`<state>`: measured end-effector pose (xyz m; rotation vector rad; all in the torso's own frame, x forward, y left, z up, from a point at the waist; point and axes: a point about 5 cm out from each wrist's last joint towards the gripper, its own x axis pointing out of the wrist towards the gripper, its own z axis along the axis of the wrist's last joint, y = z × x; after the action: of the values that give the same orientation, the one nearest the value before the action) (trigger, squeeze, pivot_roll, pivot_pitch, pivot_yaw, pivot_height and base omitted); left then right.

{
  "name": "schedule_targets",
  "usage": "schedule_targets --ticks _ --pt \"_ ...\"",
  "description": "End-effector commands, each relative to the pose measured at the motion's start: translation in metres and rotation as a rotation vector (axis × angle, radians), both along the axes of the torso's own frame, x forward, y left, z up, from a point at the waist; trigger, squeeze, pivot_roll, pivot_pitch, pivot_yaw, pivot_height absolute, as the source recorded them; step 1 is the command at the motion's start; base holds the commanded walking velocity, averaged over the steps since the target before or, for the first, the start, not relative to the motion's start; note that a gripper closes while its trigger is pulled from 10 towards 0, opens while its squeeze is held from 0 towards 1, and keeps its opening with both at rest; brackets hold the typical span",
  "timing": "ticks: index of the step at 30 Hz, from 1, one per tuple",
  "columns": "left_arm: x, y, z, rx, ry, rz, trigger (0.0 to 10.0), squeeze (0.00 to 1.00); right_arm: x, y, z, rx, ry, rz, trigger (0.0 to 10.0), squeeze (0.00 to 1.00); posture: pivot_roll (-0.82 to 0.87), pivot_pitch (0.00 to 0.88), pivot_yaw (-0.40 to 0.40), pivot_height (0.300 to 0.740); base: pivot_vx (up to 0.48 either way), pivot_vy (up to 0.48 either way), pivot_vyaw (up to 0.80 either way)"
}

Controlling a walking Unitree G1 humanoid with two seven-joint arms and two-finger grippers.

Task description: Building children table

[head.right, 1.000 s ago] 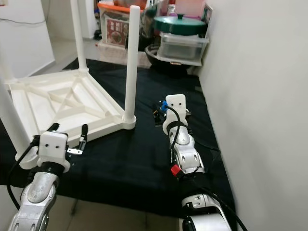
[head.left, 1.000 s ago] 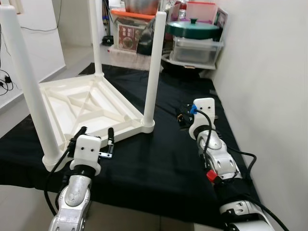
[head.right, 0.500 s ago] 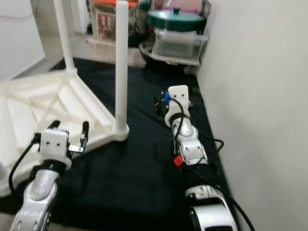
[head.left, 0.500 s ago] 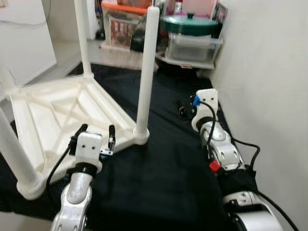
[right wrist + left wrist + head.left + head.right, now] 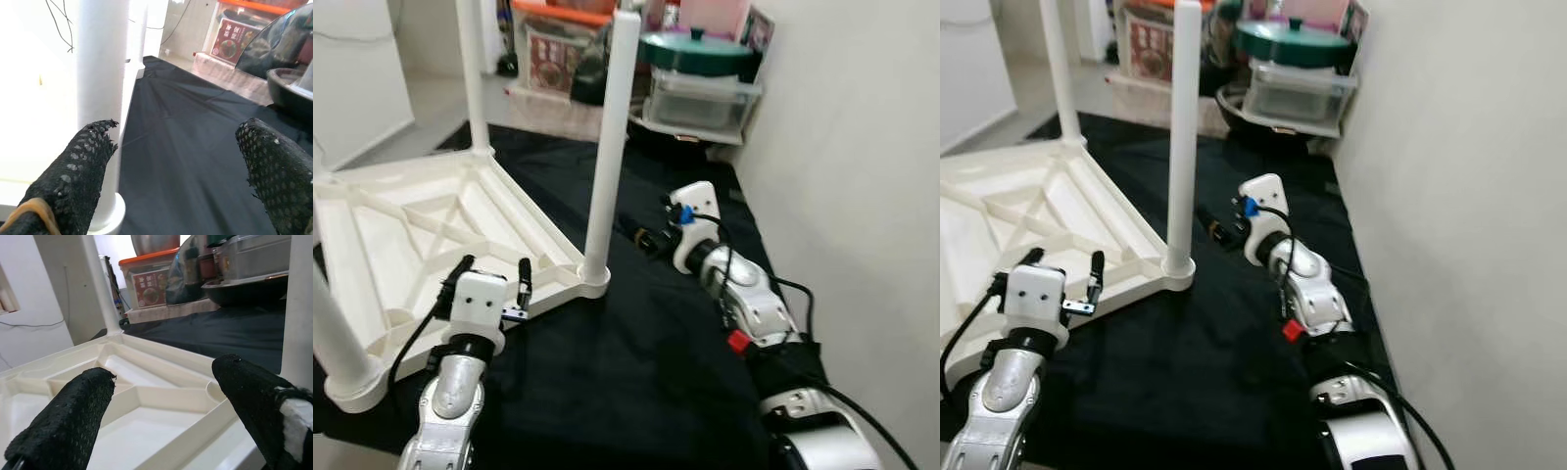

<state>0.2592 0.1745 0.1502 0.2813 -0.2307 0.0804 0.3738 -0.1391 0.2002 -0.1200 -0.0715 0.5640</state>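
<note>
Upturned white table (image 5: pixel 421 235) on black cloth (image 5: pixel 636 352), left gripper (image 5: pixel 491 282) open at its edge, right gripper (image 5: pixel 646 235) open, empty, near leg (image 5: pixel 607 147)

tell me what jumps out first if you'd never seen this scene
A white plastic children's table lies upside down on a black cloth, its round white legs pointing up. The left tool hovers open at the table's near rim, while the right tool, also open, points toward the nearest leg. Behind, a dark green pot lid sits on a clear plastic box by the wall.
</note>
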Motion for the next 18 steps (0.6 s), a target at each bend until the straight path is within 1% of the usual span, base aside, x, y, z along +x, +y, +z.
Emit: schedule_targets --ticks 1,4,5,8,9,11,12,13,18 --pt "0.001 -0.001 -0.005 0.003 0.026 0.004 10.0 0.00 0.001 -0.004 0.005 0.017 -0.019 0.033 10.0 0.00 0.12 0.000 -0.137 0.740 0.000 0.000 0.00" --pt "0.001 -0.001 -0.006 0.001 0.027 0.007 10.0 0.00 -0.008 0.007 0.010 0.038 -0.022 0.184 10.0 0.00 0.11 0.000 -0.142 0.740 0.000 0.000 0.00" --pt "0.001 -0.001 -0.006 0.001 0.027 0.007 10.0 0.00 -0.008 0.007 0.010 0.038 -0.022 0.184 10.0 0.00 0.11 0.000 -0.142 0.740 0.000 0.000 0.00" --pt "0.002 -0.003 -0.007 0.000 0.028 0.006 10.0 0.00 -0.014 0.023 0.004 0.028 -0.013 0.251 10.0 0.00 0.12 0.000 -0.144 0.740 0.000 0.000 0.00" --pt "0.002 -0.003 -0.007 0.000 0.028 0.006 10.0 0.00 -0.014 0.023 0.004 0.028 -0.013 0.251 10.0 0.00 0.12 0.000 -0.144 0.740 0.000 0.000 0.00" --pt "0.002 -0.003 -0.007 0.000 0.027 0.006 10.0 0.00 -0.016 0.033 -0.001 0.039 -0.002 0.269 10.0 0.00 0.12 0.000 -0.146 0.740 0.000 0.000 0.00" --pt "0.002 -0.003 -0.007 0.000 0.027 0.006 10.0 0.00 -0.016 0.033 -0.001 0.039 -0.002 0.269 10.0 0.00 0.12 0.000 -0.146 0.740 0.000 0.000 0.00" --pt "0.002 -0.001 -0.007 0.003 0.028 0.011 10.0 0.00 -0.017 0.043 -0.007 0.047 0.015 0.269 10.0 0.00 0.12 0.000 -0.147 0.740 0.000 0.000 0.00" --pt "0.002 0.000 -0.007 0.005 0.028 0.015 10.0 0.00 -0.017 0.049 -0.012 0.038 0.020 0.264 10.0 0.00 0.13 0.000 -0.149 0.740 0.000 0.000 0.00"
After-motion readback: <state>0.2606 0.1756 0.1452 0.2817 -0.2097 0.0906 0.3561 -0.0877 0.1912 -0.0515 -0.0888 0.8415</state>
